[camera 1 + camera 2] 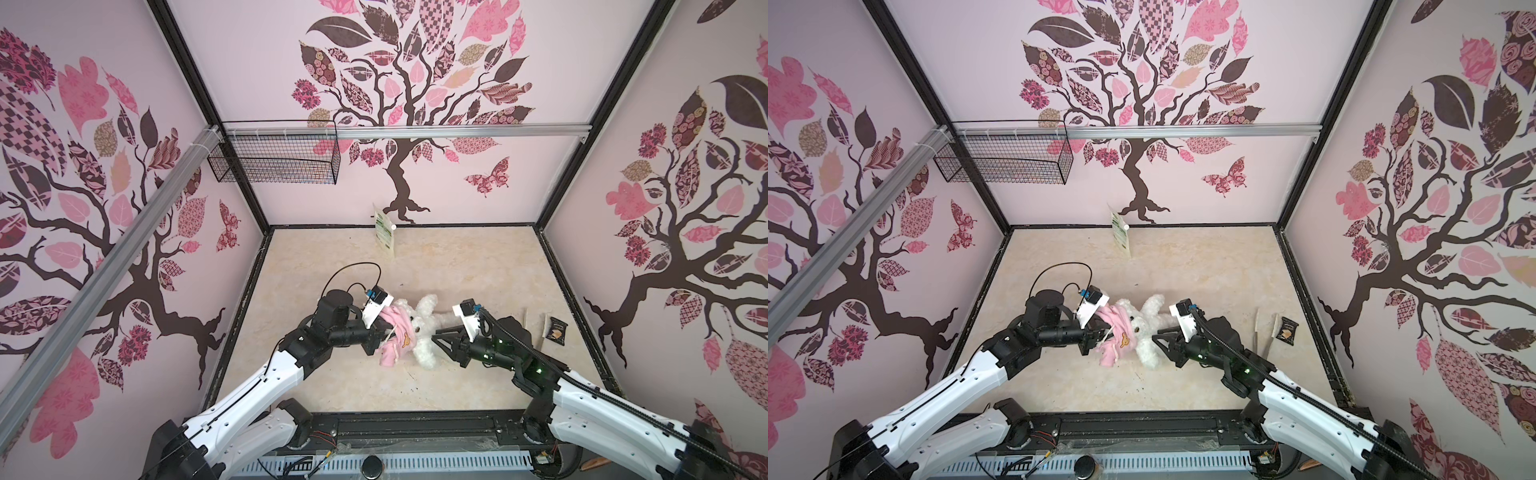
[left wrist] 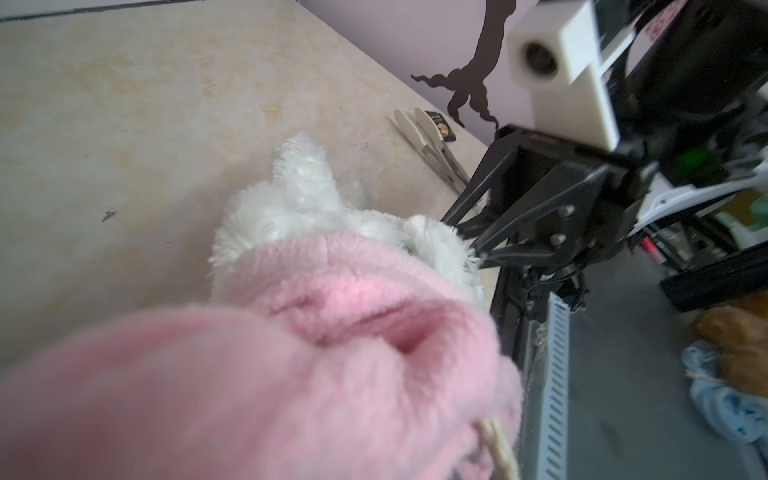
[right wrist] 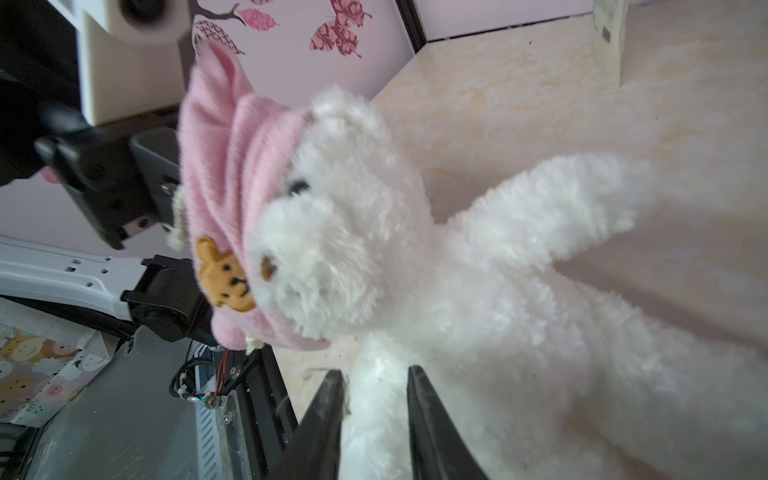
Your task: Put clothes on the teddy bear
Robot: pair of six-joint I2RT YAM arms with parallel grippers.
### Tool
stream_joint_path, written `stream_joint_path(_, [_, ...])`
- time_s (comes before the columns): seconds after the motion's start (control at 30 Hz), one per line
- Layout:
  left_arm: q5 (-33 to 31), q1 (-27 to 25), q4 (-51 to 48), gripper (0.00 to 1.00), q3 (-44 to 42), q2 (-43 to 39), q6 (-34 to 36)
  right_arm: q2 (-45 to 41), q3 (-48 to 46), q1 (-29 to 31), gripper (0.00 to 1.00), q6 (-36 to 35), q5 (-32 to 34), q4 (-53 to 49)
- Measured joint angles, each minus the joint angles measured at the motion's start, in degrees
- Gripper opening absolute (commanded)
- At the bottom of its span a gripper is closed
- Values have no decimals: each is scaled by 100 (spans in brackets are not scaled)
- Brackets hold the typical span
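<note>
Pink top (image 1: 397, 332) over teddy bear (image 1: 426, 328) head, left claw (image 1: 380, 338) clamping top

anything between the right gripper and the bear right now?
Nothing visible. The right gripper sits right at the teddy bear, jaws parted with one white limb between them. The pink top, over the bear's head only, is on the far side, by the left gripper.

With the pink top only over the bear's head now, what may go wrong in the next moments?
1. The pink top covers only the head of the teddy bear; both arms are outside, so more pulling may bunch it at the neck.
2. The right gripper has its jaws apart around a white limb without clamping; the bear may slide when the left gripper, shut on the top, pulls.
</note>
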Motion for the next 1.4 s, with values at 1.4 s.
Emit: stream_joint_path(1.4, [-92, -120, -26, 0, 0, -304, 3294, 2577, 1956, -68, 14, 658, -2085, 533])
